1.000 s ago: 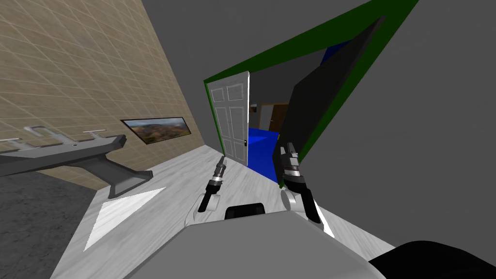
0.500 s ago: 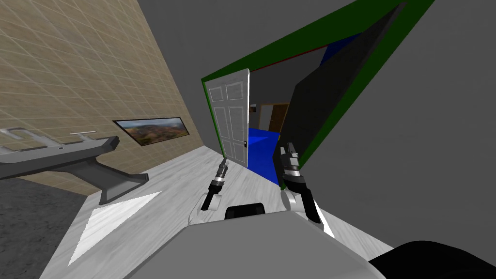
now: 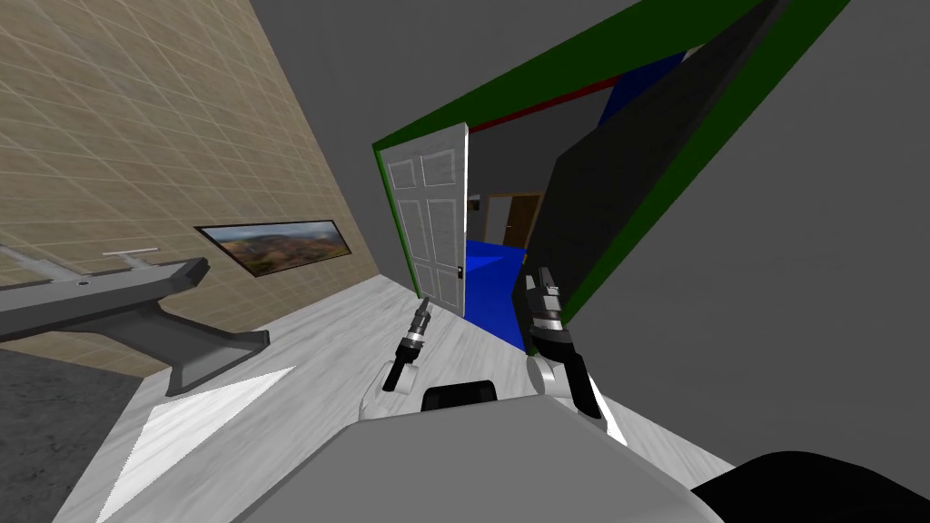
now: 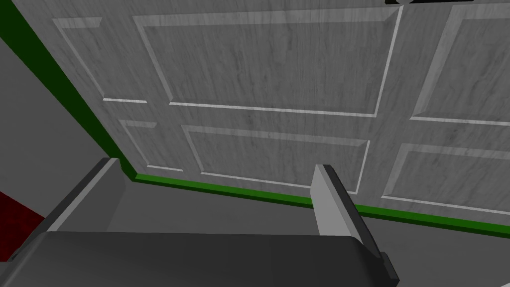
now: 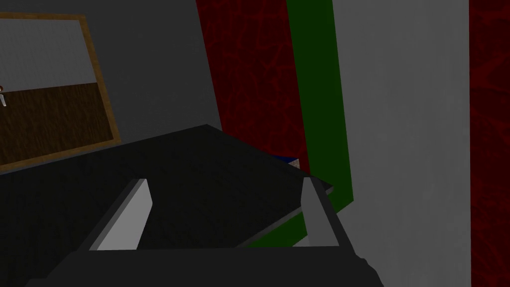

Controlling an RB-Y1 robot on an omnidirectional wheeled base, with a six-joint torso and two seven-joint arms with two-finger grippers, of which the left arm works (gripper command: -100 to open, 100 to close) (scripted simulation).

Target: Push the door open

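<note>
The left gripper (image 3: 423,309) faced the white panelled door (image 3: 434,218) at eleven o'clock, fingers (image 4: 328,199) apart, holding nothing, likely ready to push. The right gripper (image 3: 542,283) at one o'clock was spread empty too.

Grey wood-grain door (image 4: 279,65), matt green frame (image 4: 249,192)

The grey sink (image 3: 91,300) runs off the head view's left edge, and the dark panel (image 3: 618,182) in the doorway is cut by the top edge. In the left wrist view the white door (image 4: 274,65) overruns the edges. A dark fitting (image 4: 428,1) on it is sliced too thin to identify.
</note>
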